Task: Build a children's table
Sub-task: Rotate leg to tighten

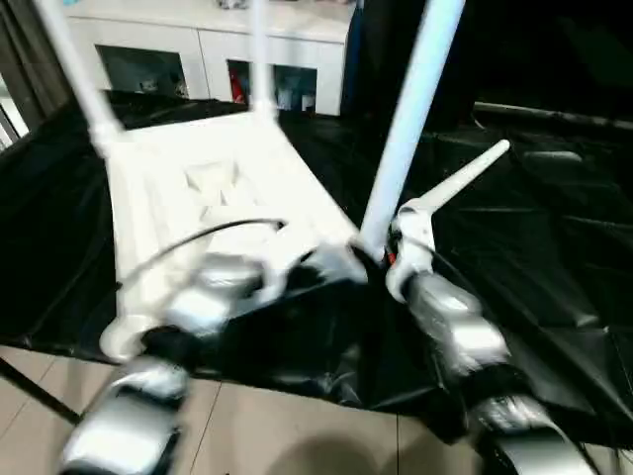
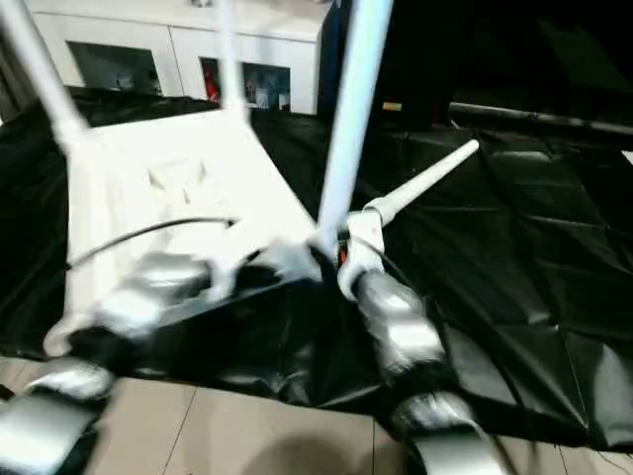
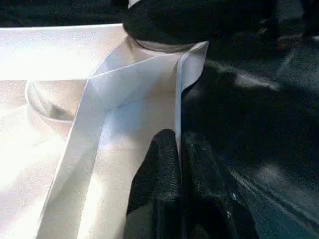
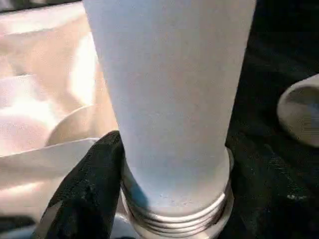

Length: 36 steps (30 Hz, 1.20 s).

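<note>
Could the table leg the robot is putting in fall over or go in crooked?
Maybe. The leg by the right gripper still shows screw rings at its bottom, so it looks not fully twisted in and might lean or go in crooked. The left gripper pinches just the thin edge of the tabletop, so the top might slip while the leg turns. One spare leg lies loose on the black sheet close to the right arm, which could bump it away.

White plastic tabletop [image 1: 213, 188], smooth with a soft sheen, ribs catching the light. The standing leg [image 4: 169, 99] looks matt white, ridged threads at its base. Glossy, crinkled black sheeting [image 1: 534, 267] underneath. Silver forearms [image 1: 455, 322] gleam; black fingers [image 3: 167, 184] look faintly textured.
</note>
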Tool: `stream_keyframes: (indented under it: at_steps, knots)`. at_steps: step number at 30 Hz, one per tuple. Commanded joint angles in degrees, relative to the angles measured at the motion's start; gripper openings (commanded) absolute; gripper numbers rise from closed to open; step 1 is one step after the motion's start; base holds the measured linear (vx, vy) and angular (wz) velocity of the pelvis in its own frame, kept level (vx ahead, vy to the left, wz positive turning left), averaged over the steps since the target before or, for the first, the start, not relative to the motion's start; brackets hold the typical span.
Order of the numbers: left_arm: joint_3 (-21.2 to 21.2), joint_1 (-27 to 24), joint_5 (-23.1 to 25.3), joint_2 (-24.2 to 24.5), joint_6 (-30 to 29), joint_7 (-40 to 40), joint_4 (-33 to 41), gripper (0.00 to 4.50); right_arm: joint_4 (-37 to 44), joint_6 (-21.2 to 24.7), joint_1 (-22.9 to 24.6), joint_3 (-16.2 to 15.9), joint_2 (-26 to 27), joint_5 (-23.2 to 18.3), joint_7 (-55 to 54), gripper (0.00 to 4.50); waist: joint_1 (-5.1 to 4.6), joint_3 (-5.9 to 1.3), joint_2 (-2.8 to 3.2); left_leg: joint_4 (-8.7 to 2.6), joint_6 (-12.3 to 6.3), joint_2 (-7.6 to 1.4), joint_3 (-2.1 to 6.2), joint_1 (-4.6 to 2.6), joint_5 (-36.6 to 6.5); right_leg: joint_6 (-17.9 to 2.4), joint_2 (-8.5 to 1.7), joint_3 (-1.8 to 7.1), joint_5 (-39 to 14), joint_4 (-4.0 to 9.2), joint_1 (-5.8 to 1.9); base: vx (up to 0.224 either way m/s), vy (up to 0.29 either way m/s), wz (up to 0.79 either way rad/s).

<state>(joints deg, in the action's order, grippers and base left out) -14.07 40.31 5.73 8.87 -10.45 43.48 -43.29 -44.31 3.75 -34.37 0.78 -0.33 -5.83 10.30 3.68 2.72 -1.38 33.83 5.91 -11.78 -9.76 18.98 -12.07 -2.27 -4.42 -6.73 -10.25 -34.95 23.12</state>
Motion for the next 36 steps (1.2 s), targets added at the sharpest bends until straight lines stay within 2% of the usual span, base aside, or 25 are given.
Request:
stream_keyframes:
  at_steps: [1, 2, 5, 6, 10, 13, 15, 18, 21, 29, 32, 36]
  knots:
    - [-0.1, 0.5, -0.8, -1.5, 1.5, -1.7, -0.1, 0.00, -3.3, 0.8, 1.0, -3.2, 1.5, 1.6, 0.5, 2.72, 0.32, -3.43, -0.13, -3.86, -2.13, -1.12, 0.17, 0.62, -7.4, -5.7, -4.43, 3.79, -18.9, 5.29, -3.11, 0.000, 0.000, 0.00]
    - [-0.3, 0.5, -0.6, -1.5, 1.7, -1.7, -0.1, 0.00, -3.3, 0.5, 0.9, -3.4, 1.5, 1.8, 0.7, 2.72, 0.27, -3.50, -0.19, -3.88, -2.70, -1.15, 0.23, 1.03, -6.1, -6.6, -4.35, 3.82, -16.1, 4.81, -3.47, 0.000, 0.000, 0.00]
    - [0.0, 0.0, -0.8, -0.6, 2.4, -0.9, 0.2, 0.00, -2.7, -2.3, 1.1, -3.2, 1.2, 2.0, 3.4, 2.72, 0.30, -3.52, -0.11, -3.83, -3.42, -1.22, 0.13, 0.90, -6.1, -8.0, -4.39, 3.81, -14.1, 4.62, -3.47, 0.000, 0.000, 0.00]
    - [0.2, -0.1, -0.9, -0.1, 2.5, -0.6, 0.2, 0.00, -2.0, -3.0, 1.2, -2.6, 1.0, 1.0, 5.4, 3.28, 0.32, -3.44, -0.14, -3.88, -3.63, -1.24, 0.14, 0.87, -6.7, -8.1, -4.43, 3.78, -14.9, 4.73, -3.50, 0.000, 0.000, 0.00]
    - [0.8, -0.5, -1.0, 1.7, 4.2, 1.3, 0.1, 0.00, 0.2, -5.6, 1.6, -2.9, -1.1, 0.2, 10.9, 3.51, 0.31, -3.38, -0.18, -3.92, -3.88, -1.32, 0.12, 0.82, -7.7, -7.7, -4.45, 3.76, -16.9, 5.00, -3.44, 0.000, 0.000, 0.00]
    - [0.8, -1.1, -1.2, 3.0, 6.0, 3.6, 0.6, 0.00, 1.8, -6.0, 2.1, -3.3, -2.8, -0.5, 15.3, 3.85, 0.36, -3.34, -0.25, -3.90, -4.26, -1.31, 0.14, 0.93, -7.9, -7.5, -4.45, 3.74, -17.5, 5.06, -3.51, 0.000, 0.000, 0.00]
    - [0.7, -2.3, -1.7, 4.9, 7.1, 6.6, 2.0, 0.00, 5.3, -4.9, 3.6, -4.9, -6.0, -0.9, 21.9, 3.99, 0.51, -3.39, -0.37, -3.89, -4.83, -1.47, 0.25, 1.05, -7.1, -7.4, -4.54, 3.79, -16.6, 4.83, -3.70, 0.000, 0.000, 0.00]
    - [0.6, -4.1, -3.6, 7.4, 8.7, 12.7, 4.4, 0.00, 9.7, -3.3, 6.0, -7.4, -11.4, -0.8, 30.6, 3.99, 0.39, -3.36, -0.46, -3.85, -5.66, -1.58, 0.22, 1.21, -6.5, -7.9, -4.43, 3.85, -14.5, 4.55, -3.72, 0.000, 0.000, 0.00]
    - [0.1, -6.4, -5.9, 9.9, 9.2, 19.6, 7.9, 0.00, 13.2, -1.9, 8.0, -8.4, -15.1, -1.9, 38.0, 3.99, 0.42, -3.31, -0.44, -3.85, -5.56, -1.60, 0.16, 0.98, -7.0, -8.6, -4.48, 3.85, -15.3, 4.61, -3.54, 0.000, 0.000, 0.00]
    - [-0.5, -9.6, -8.8, 13.0, 7.6, 27.4, 13.0, 0.00, 17.9, 0.6, 9.7, -9.6, -17.9, -3.7, 44.2, 3.99, 0.76, -3.34, -0.32, -3.89, -5.27, -1.77, 0.09, 0.82, -5.9, -9.5, -4.43, 4.00, -13.2, 4.26, -3.51, 0.000, 0.000, 0.00]
    - [-0.6, -9.8, -9.0, 13.2, 7.4, 27.9, 13.3, 0.00, 18.1, 1.0, 9.8, -9.6, -17.9, -3.9, 44.6, 3.99, 1.07, -3.37, -0.30, -3.87, -5.13, -1.77, 0.05, 0.75, -5.1, -9.8, -4.38, 4.01, -12.2, 4.12, -3.48, 0.000, 0.000, 0.00]
    - [-0.2, -10.0, -8.7, 13.4, 7.2, 27.4, 13.7, 0.00, 18.4, 1.2, 10.3, -10.0, -17.7, -3.5, 45.7, 3.60, 1.30, -3.39, -0.49, -3.85, -4.91, -1.72, 0.04, 0.81, -5.0, -9.6, -4.41, 4.01, -12.0, 4.03, -3.57, 0.000, 0.000, 0.00]
